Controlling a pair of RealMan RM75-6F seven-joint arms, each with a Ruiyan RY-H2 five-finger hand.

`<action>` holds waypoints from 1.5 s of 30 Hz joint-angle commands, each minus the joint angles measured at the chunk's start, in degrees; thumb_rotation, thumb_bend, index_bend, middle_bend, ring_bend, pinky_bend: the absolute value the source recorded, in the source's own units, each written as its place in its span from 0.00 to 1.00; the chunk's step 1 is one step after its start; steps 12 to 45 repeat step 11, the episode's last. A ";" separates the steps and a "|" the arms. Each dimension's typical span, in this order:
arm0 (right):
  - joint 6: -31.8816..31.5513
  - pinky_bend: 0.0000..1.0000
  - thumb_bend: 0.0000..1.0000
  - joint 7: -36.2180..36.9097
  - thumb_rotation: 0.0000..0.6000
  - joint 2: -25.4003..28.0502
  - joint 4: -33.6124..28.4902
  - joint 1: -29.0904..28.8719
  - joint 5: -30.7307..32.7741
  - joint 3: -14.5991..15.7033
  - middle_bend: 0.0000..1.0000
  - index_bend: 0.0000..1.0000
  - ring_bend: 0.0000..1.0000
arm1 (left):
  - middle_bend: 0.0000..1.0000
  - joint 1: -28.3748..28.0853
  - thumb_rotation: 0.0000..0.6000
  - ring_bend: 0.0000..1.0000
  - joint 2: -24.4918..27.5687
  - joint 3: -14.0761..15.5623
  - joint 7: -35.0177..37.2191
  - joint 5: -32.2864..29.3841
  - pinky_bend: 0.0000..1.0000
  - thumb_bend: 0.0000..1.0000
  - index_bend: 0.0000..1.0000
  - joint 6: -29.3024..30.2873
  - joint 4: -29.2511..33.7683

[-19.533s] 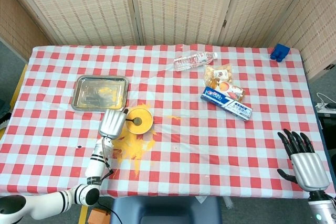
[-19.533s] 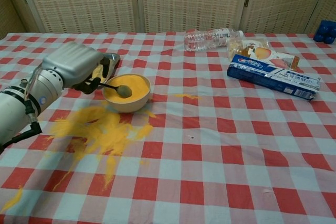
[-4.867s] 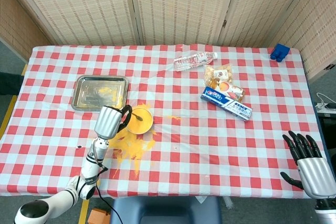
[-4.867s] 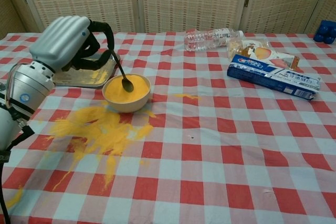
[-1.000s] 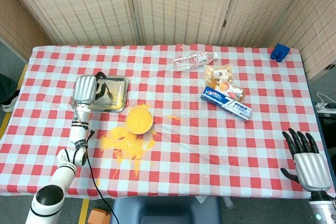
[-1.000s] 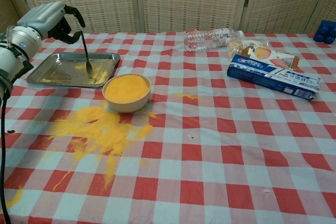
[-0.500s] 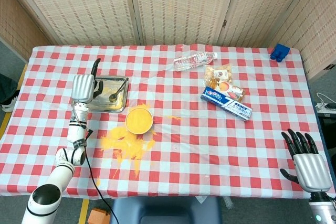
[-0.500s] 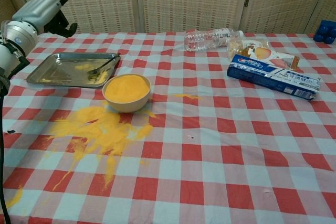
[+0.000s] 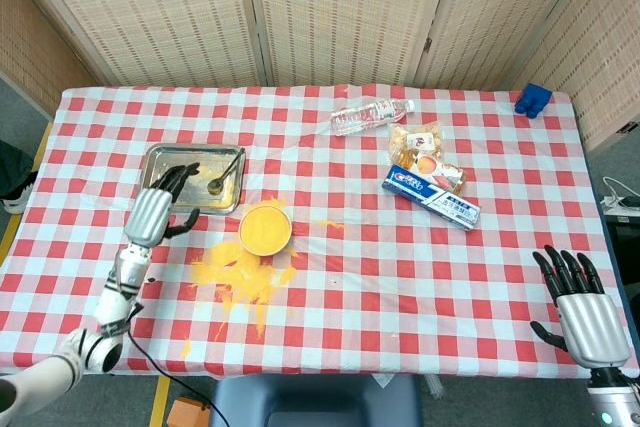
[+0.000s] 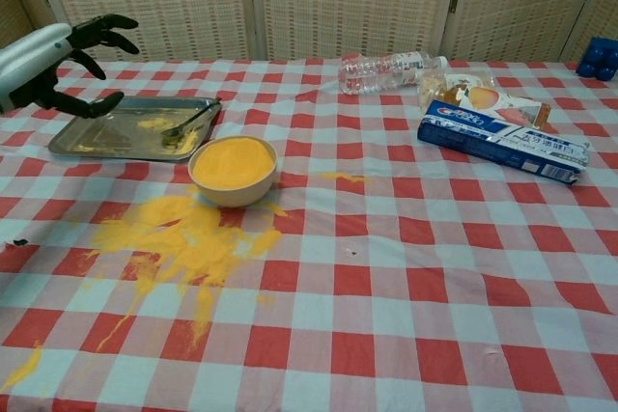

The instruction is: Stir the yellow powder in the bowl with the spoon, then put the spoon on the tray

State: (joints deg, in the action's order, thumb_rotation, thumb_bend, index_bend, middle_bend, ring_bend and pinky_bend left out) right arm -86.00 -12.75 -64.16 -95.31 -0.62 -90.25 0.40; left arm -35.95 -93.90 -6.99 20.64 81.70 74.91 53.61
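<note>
Now spoon [image 9: 224, 173] on tray [image 9: 158, 159], left hand [image 9: 152, 212] empty

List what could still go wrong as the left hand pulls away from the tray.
1. The left hand hangs open just above the tray; a low retreat could clip its rim and jolt the spoon out.
2. The full bowl sits right beside the tray, so a knock might add to the spilled powder.

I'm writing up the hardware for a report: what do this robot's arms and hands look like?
Both the left hand and the right hand have a ribbed silver-grey shell over the back and slim black fingers. The left forearm is white and segmented with dark joint rings, and a thin black cable runs alongside it. Little of the right arm shows.
</note>
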 commanded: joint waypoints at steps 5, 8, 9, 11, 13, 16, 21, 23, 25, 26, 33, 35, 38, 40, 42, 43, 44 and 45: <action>-0.46 0.00 0.05 0.81 1.00 -0.24 0.57 -0.02 -1.04 0.16 0.00 0.00 0.00 | 0.00 28.35 1.00 0.00 22.82 16.20 -31.69 3.67 0.08 0.39 0.00 22.66 34.43; -0.61 0.00 0.05 0.81 1.00 -0.29 0.60 0.09 -1.51 0.44 0.00 0.00 0.00 | 0.00 29.63 1.00 0.00 22.09 14.52 -31.86 4.85 0.08 0.39 0.00 25.57 33.86; -0.72 0.00 0.05 0.60 1.00 -0.31 0.58 0.15 -1.72 0.55 0.00 0.00 0.00 | 0.00 30.01 1.00 0.00 21.63 13.84 -32.62 5.26 0.08 0.39 0.00 26.42 33.40; -1.06 0.00 0.05 0.17 1.00 -0.37 0.50 0.36 -2.01 0.70 0.00 0.00 0.00 | 0.00 30.42 1.00 0.00 20.97 13.11 -33.93 5.51 0.08 0.39 0.00 26.76 32.66; -1.06 0.00 0.05 0.17 1.00 -0.37 0.50 0.36 -2.01 0.70 0.00 0.00 0.00 | 0.00 30.42 1.00 0.00 20.97 13.11 -33.93 5.51 0.08 0.39 0.00 26.76 32.66; -1.06 0.00 0.05 0.17 1.00 -0.37 0.50 0.36 -2.01 0.70 0.00 0.00 0.00 | 0.00 30.42 1.00 0.00 20.97 13.11 -33.93 5.51 0.08 0.39 0.00 26.76 32.66; -1.06 0.00 0.05 0.17 1.00 -0.37 0.50 0.36 -2.01 0.70 0.00 0.00 0.00 | 0.00 30.42 1.00 0.00 20.97 13.11 -33.93 5.51 0.08 0.39 0.00 26.76 32.66; -1.06 0.00 0.05 0.17 1.00 -0.37 0.50 0.36 -2.01 0.70 0.00 0.00 0.00 | 0.00 30.42 1.00 0.00 20.97 13.11 -33.93 5.51 0.08 0.39 0.00 26.76 32.66; -1.06 0.00 0.05 0.17 1.00 -0.37 0.50 0.36 -2.01 0.70 0.00 0.00 0.00 | 0.00 30.42 1.00 0.00 20.97 13.11 -33.93 5.51 0.08 0.39 0.00 26.76 32.66; -1.06 0.00 0.05 0.17 1.00 -0.37 0.50 0.36 -2.01 0.70 0.00 0.00 0.00 | 0.00 30.42 1.00 0.00 20.97 13.11 -33.93 5.51 0.08 0.39 0.00 26.76 32.66; -1.06 0.00 0.05 0.17 1.00 -0.37 0.50 0.36 -2.01 0.70 0.00 0.00 0.00 | 0.00 30.42 1.00 0.00 20.97 13.11 -33.93 5.51 0.08 0.39 0.00 26.76 32.66; -1.06 0.00 0.05 0.17 1.00 -0.37 0.50 0.36 -2.01 0.70 0.00 0.00 0.00 | 0.00 30.42 1.00 0.00 20.97 13.11 -33.93 5.51 0.08 0.39 0.00 26.76 32.66; -1.06 0.00 0.05 0.17 1.00 -0.37 0.50 0.36 -2.01 0.70 0.00 0.00 0.00 | 0.00 30.42 1.00 0.00 20.97 13.11 -33.93 5.51 0.08 0.39 0.00 26.76 32.66; -1.06 0.00 0.05 0.17 1.00 -0.37 0.50 0.36 -2.01 0.70 0.00 0.00 0.00 | 0.00 30.42 1.00 0.00 20.97 13.11 -33.93 5.51 0.08 0.39 0.00 26.76 32.66; -1.06 0.00 0.05 0.17 1.00 -0.37 0.50 0.36 -2.01 0.70 0.00 0.00 0.00 | 0.00 30.42 1.00 0.00 20.97 13.11 -33.93 5.51 0.08 0.39 0.00 26.76 32.66; -1.06 0.00 0.05 0.17 1.00 -0.37 0.50 0.36 -2.01 0.70 0.00 0.00 0.00 | 0.00 30.42 1.00 0.00 20.97 13.11 -33.93 5.51 0.08 0.39 0.00 26.76 32.66; -1.06 0.00 0.05 0.17 1.00 -0.37 0.50 0.36 -2.01 0.70 0.00 0.00 0.00 | 0.00 30.42 1.00 0.00 20.97 13.11 -33.93 5.51 0.08 0.39 0.00 26.76 32.66; -1.06 0.00 0.05 0.17 1.00 -0.37 0.50 0.36 -2.01 0.70 0.00 0.00 0.00 | 0.00 30.42 1.00 0.00 20.97 13.11 -33.93 5.51 0.08 0.39 0.00 26.76 32.66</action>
